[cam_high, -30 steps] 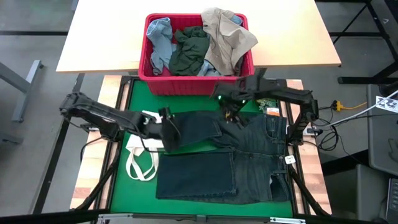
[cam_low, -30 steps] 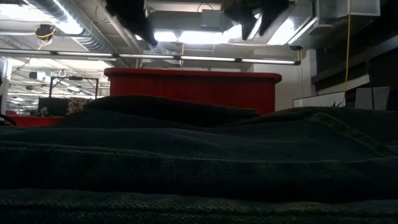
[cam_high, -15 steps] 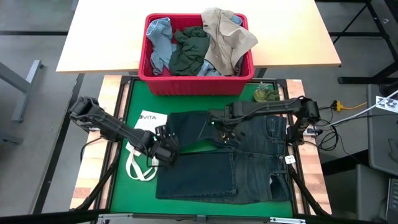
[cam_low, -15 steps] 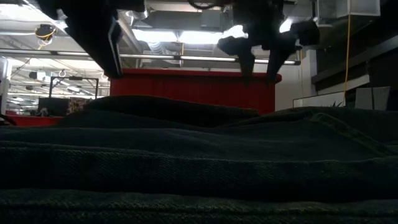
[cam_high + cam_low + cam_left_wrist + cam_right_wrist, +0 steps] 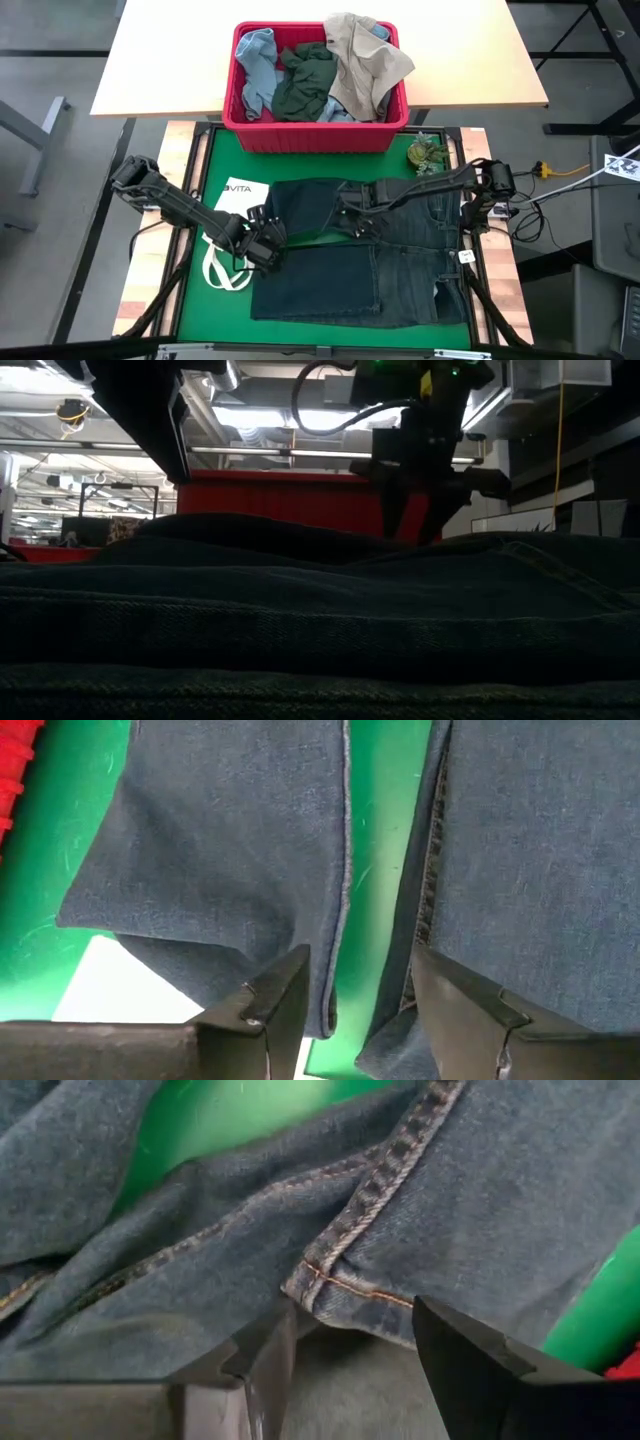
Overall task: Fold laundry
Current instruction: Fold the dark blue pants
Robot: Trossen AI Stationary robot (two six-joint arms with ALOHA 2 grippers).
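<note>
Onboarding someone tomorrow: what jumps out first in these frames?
Dark jeans spread across the green mat, with both open grippers low over them: the left gripper at the folded ends of the legs, the right gripper near the crotch seam. Behind the mat, a red basket is heaped with more clothes.

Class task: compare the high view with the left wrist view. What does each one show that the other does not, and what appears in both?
Only the high view shows the clothes in the red basket, the right claw over the jeans, and the tote bag's handles. Only the left wrist view shows the left claw open, its fingers astride the gap between the trouser legs. Both show the jeans on the green mat.
</note>
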